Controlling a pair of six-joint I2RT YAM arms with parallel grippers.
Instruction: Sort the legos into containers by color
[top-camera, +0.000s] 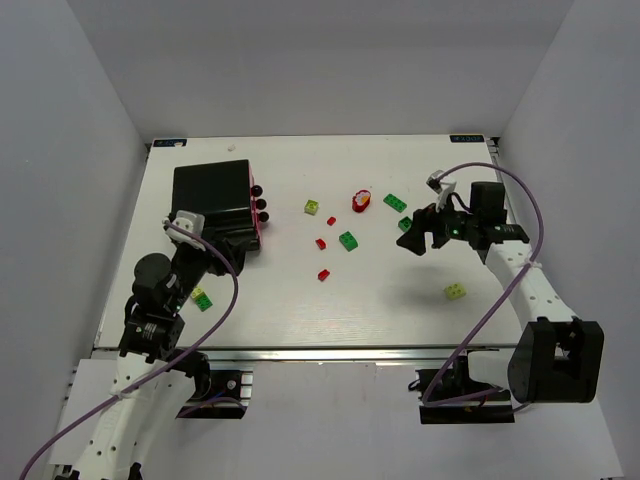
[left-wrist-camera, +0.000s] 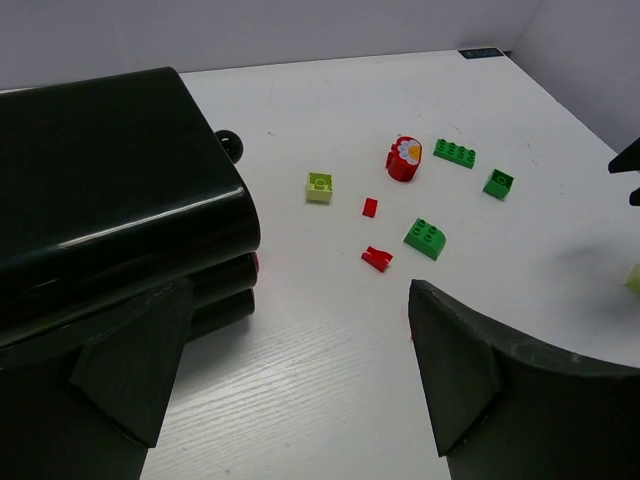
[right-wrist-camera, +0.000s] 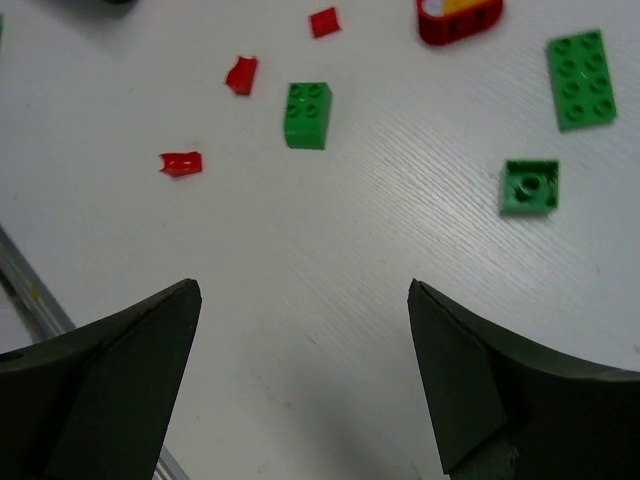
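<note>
Hovering with left gripper (left-wrist-camera: 290, 370) and right gripper (right-wrist-camera: 300, 370) spread wide, empty; risking skidding the green brick (right-wrist-camera: 307, 114) ahead of the right one by descending off-centre.

Top external: high above the near edge, looking down on the whole table (top-camera: 300, 310). Left wrist: low by the left edge, facing across toward the far right corner. Right wrist: close, steeply down on mid-table, probably facing far-left. All three share the central legos (top-camera: 348, 240).
</note>
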